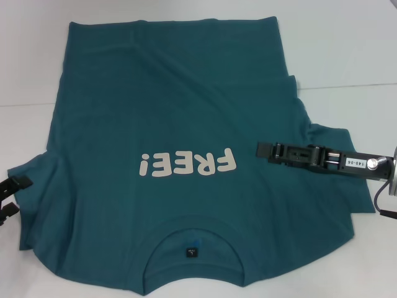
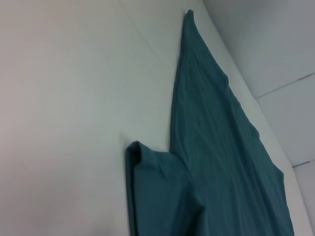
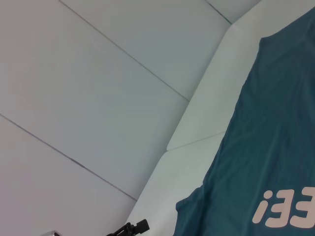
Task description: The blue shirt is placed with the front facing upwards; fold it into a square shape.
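The blue shirt [image 1: 180, 124], one, lies face-up; two hands: right hand [image 1: 263, 151] above it, left hand [image 1: 15, 195] beside, left grip open, right grip untellable.

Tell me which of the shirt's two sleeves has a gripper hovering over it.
The blue shirt's right-hand sleeve: the right gripper reaches over it, whereas the left gripper sits just off the other sleeve's edge.

I see the blue shirt [image 1: 186, 112] as soft matt cloth with smooth off-white lettering [image 1: 188, 164]; the white table [image 1: 347, 43] under it looks smooth, faintly glossy.
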You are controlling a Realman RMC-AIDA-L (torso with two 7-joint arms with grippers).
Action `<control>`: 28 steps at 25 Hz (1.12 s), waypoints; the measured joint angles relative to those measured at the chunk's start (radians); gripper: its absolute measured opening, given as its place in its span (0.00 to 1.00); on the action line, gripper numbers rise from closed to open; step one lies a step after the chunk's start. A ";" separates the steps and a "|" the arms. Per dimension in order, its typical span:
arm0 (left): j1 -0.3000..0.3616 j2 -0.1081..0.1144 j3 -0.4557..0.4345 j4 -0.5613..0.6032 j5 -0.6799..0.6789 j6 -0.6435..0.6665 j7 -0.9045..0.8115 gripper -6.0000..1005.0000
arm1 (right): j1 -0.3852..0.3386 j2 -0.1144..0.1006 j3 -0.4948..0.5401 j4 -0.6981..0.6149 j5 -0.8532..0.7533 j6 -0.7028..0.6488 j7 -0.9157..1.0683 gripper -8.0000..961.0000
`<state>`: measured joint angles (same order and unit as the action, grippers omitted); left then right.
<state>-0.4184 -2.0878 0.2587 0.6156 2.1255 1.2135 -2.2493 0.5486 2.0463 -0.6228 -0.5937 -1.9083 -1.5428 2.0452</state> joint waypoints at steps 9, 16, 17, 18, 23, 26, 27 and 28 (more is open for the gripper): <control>-0.003 0.000 0.030 -0.012 0.001 -0.030 0.002 0.87 | -0.007 0.000 0.000 0.000 0.001 -0.001 -0.001 0.95; -0.003 0.000 0.031 -0.011 0.002 -0.038 0.002 0.87 | -0.008 0.000 0.000 0.000 0.002 -0.001 -0.002 0.95; -0.003 0.000 0.033 -0.011 0.003 -0.038 0.002 0.87 | -0.009 0.000 0.000 0.000 0.002 -0.001 -0.002 0.95; -0.003 0.000 0.036 -0.011 0.003 -0.038 0.002 0.87 | -0.009 0.000 0.000 0.000 0.003 0.000 -0.002 0.95; -0.010 0.000 0.067 -0.019 0.004 -0.040 0.000 0.87 | -0.009 0.000 0.000 0.000 0.004 0.000 -0.002 0.95; -0.016 0.000 0.072 -0.023 0.004 -0.040 -0.002 0.87 | -0.009 0.000 0.000 0.000 0.006 0.000 -0.002 0.95; -0.018 0.000 0.073 -0.023 0.004 -0.040 -0.004 0.87 | -0.009 -0.001 0.000 0.000 0.006 0.000 -0.002 0.95; -0.019 0.000 0.074 -0.023 0.004 -0.039 -0.005 0.87 | -0.009 -0.001 0.000 0.000 0.006 0.000 -0.002 0.95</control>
<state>-0.4373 -2.0877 0.3323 0.5923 2.1292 1.1745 -2.2545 0.5399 2.0453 -0.6227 -0.5937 -1.9020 -1.5431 2.0432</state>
